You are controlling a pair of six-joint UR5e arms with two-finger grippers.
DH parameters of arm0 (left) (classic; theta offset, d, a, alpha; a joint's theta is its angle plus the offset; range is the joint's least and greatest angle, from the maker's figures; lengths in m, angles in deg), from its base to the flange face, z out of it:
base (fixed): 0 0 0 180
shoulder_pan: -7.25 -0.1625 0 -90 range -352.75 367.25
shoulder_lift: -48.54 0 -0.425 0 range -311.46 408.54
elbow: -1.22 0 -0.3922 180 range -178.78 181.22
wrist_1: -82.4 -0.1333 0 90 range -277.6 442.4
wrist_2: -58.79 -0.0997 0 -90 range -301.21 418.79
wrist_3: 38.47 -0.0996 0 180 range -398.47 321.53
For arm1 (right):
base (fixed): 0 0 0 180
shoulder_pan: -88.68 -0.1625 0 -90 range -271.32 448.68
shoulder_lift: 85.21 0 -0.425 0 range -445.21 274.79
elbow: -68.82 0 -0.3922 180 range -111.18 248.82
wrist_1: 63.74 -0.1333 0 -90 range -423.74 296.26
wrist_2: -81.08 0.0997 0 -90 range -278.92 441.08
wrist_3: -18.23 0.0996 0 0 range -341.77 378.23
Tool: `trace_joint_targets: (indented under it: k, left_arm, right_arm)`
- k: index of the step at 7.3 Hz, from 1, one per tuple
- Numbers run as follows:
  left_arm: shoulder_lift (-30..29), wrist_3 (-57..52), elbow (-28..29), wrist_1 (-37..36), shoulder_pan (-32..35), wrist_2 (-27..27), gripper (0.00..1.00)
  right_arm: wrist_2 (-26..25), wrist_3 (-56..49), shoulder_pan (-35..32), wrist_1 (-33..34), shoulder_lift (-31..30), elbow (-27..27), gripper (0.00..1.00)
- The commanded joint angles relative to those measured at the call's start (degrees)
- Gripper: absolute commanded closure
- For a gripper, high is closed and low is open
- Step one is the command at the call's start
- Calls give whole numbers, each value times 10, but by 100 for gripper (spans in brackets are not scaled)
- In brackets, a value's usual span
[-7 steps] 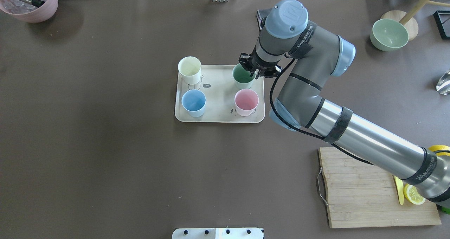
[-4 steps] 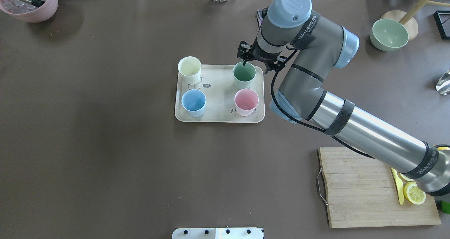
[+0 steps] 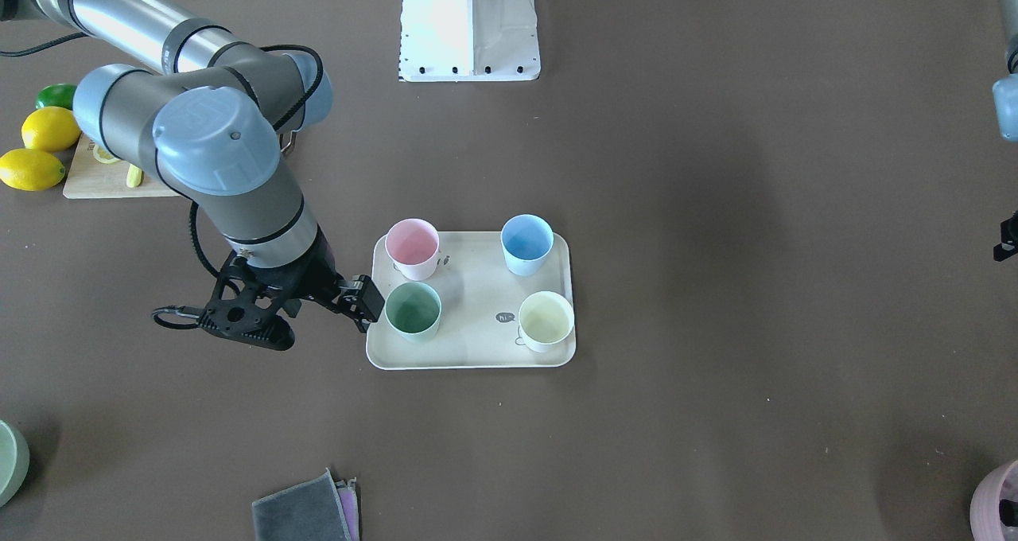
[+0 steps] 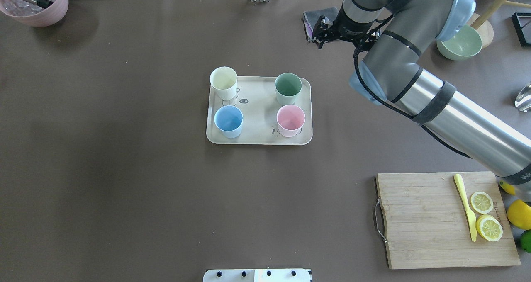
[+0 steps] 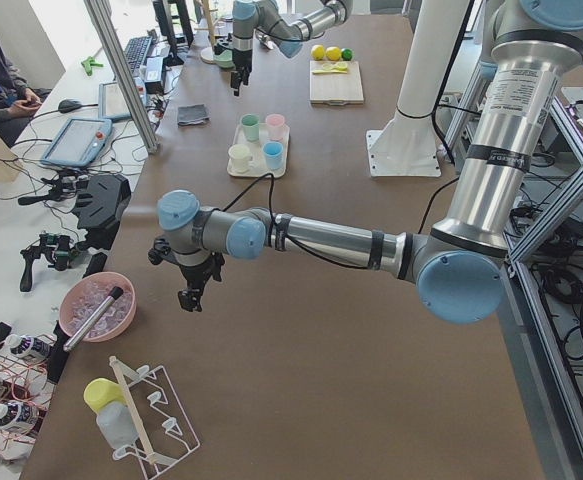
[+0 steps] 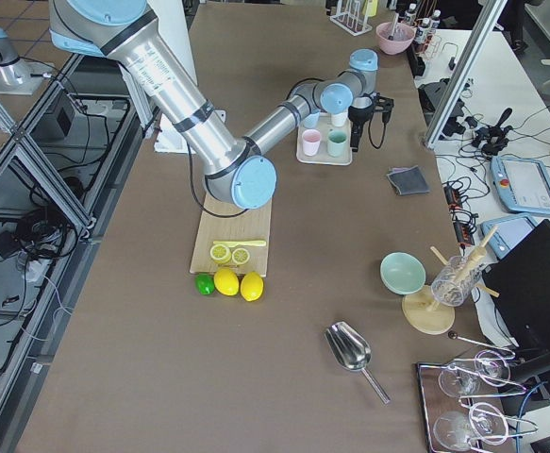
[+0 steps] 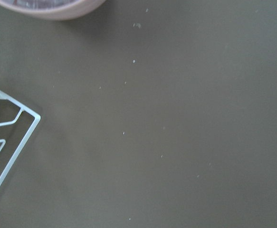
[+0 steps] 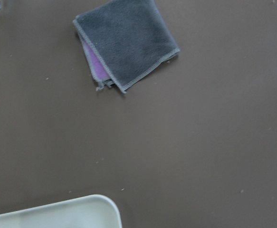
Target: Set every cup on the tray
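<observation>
Tray point(image 4: 259, 126): lies flat near the middle of the table point(image 4: 124, 157), long sides toward 12 and 6 o'clock as seen from overhead, loaded toward each corner.

Pink bowl point(image 4: 37, 8): sits at the table's 10 o'clock corner, holding clear pieces and a metal-handled tool.

Green bowl point(image 4: 458, 41): sits toward 2 o'clock, with nothing showing inside.

On the tray, all upright with mouths up and nothing inside, none touching another: cream-yellow cup point(image 4: 223, 82) at 10 o'clock, green cup point(image 4: 288, 87) at 2 o'clock, blue cup point(image 4: 228, 121) at 8 o'clock, pink cup point(image 4: 290, 120) at 4 o'clock.

Right gripper point(image 3: 326, 302): hangs raised over bare table off the tray's 2 o'clock corner, between it and a folded grey cloth point(image 8: 126, 42). Jaws parted, gripping nothing, touching nothing.

Left gripper point(image 5: 186, 298): hangs over bare table near the pink bowl, well apart from the tray. Jaws parted.
</observation>
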Motion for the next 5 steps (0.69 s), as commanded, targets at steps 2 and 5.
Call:
trace_joint_targets:
  k: [2,5]
  left_arm:
    - [36,-66,-16,-96,68,30,2]
    - [41,-150,-116,-286,133,22,2]
  right_arm:
    - [59,-257,-134,10,-122,36,0]
    - [107,-503,-253,27,-227,36,0]
